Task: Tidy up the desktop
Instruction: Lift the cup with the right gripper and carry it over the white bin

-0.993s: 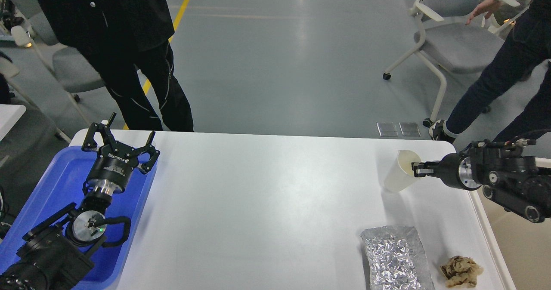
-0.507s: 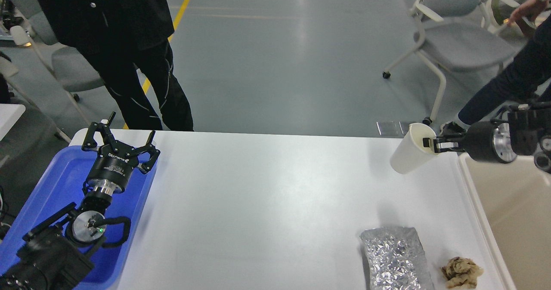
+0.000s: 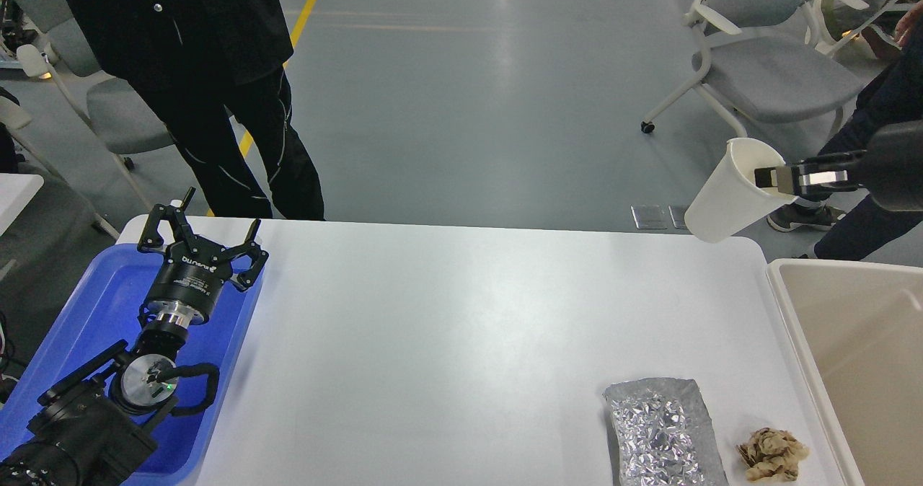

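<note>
Two arms show in the head view, one on each side. My right gripper [image 3: 775,178] is up in the air past the far right corner of the desktop [image 3: 461,327]. Its fingers are pinched tight on the rim of a white paper cup [image 3: 725,201], one finger inside and one outside. The cup tilts, with its open mouth up and to the right and its bottom down and to the left. It touches nothing but the gripper. A cream bin [image 3: 851,342] sits just beside the right edge of the desktop, and it lies below the cup and a bit to the right, nearer to me. So I think the cup needs to go right and toward me, then down, before the fingers let go. The right arm is the one close to the bin, so it fits this job. My left gripper [image 3: 202,244] hangs over a blue tray [image 3: 79,313] at the left end of the desktop. Its fingers are spread wide and hold nothing. The desktop is big and white and fills the middle of the view. Near its front right corner lies a crinkled silver foil bag [image 3: 660,432], long from front to back. Just beside it on the right is a small brown crumpled scrap [image 3: 771,453]. Both are near the bin and far from the left arm, so I think the right arm should get them too. Some people and grey chairs stand behind on the floor.
</note>
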### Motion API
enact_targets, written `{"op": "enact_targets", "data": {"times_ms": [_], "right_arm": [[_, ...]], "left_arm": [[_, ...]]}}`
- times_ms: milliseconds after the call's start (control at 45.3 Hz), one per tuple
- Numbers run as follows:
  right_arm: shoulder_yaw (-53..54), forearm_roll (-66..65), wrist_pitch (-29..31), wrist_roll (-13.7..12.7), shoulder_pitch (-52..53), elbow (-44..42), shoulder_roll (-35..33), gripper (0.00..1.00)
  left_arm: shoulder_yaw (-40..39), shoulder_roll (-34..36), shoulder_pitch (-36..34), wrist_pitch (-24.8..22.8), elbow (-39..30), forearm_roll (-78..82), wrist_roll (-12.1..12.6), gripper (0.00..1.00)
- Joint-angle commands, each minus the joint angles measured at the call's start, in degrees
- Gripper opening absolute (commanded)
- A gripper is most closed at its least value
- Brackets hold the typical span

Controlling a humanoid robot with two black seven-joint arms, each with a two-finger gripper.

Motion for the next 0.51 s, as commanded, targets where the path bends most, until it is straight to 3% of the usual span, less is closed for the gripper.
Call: {"op": "enact_targets", "data": {"times_ms": [0, 265, 485], "right_arm": [[0.34, 0.51, 1.79, 0.01, 2.32, 1.08, -2.01, 0.00], [0.16, 1.20, 0.83, 0.01, 0.12, -1.02, -4.73, 0.00], [0.25, 10.25, -5.06, 0.19, -6.90, -5.42, -7.01, 0.00]], "left_arm": [[0.00, 0.00, 0.00, 0.00, 0.00, 0.01, 0.00, 1.00], [0.00, 0.00, 0.00, 0.00, 0.00, 0.01, 0.00, 1.00], [0.00, 0.00, 0.00, 0.00, 0.00, -0.08, 0.00, 1.00]]}}
